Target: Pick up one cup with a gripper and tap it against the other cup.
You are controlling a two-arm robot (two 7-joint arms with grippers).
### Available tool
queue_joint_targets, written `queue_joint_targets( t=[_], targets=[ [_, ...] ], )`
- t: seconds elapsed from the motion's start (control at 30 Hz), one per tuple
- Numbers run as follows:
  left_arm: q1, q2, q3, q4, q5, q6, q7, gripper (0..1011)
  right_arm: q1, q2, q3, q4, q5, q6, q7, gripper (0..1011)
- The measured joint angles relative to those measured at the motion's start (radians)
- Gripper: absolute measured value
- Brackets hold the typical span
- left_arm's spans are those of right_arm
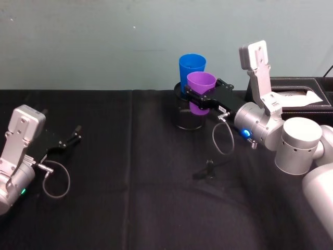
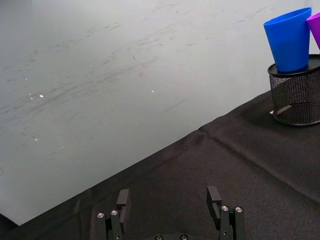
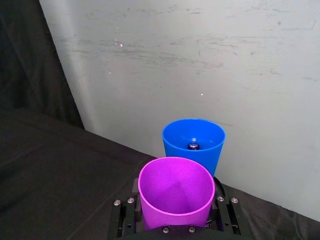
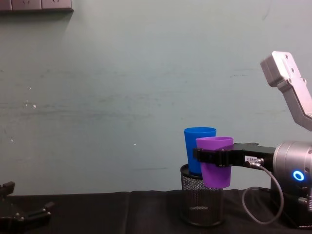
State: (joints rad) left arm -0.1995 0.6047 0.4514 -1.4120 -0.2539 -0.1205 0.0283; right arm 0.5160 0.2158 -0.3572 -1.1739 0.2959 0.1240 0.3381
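**Right hand pinching purple cup, up against blue cup**

- Purple cup (image 1: 201, 83): smooth plain plastic, tapered, wide rim, empty inside in the right wrist view. It is held upright off the worktop (image 1: 130, 198), just on the robot's side of the blue cup (image 1: 191, 67).
- Right hand (image 1: 196, 100): black, two fingers pressed on opposite sides of the purple cup's mid-wall. Small white label on the body, grey cable loop at the wrist, blue-lit ring (image 1: 245, 133) on the silver arm.
- Blue cup: same smooth plastic, tapered, narrower. It stands on top of the black wire-mesh holder (image 1: 190, 122), and its rim sits a bit higher than the purple rim in the chest view.
- Contact: the rims overlap in the chest and right wrist views. Can't tell whether the cups touch or are a hair apart.
- The purple base hangs below the holder's rim and in front of the mesh in the chest view.
- The blue cup's lower half is partly hidden by the purple cup. There is a small shiny dot inside it, too small to tell what it is.
- Left hand (image 1: 77, 133): parked low at the left, well apart from the cups, fingers spread, holding nothing.
- Worktop: matte black cloth with creases. A small black item (image 1: 208, 169) lies on it near the right arm and is hard to make out.
- Stitched black box (image 1: 299, 96) at the right, partly hidden by the arm.
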Motion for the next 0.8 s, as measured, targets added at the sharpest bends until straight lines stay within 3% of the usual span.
queue_joint_targets(
  t=[0.8],
  targets=[
    [0.0, 0.0, 0.0, 0.0, 0.0, 0.0, 0.0, 1000, 0.0, 0.0, 0.0, 0.0, 0.0, 0.0, 0.0, 731]
  ],
)
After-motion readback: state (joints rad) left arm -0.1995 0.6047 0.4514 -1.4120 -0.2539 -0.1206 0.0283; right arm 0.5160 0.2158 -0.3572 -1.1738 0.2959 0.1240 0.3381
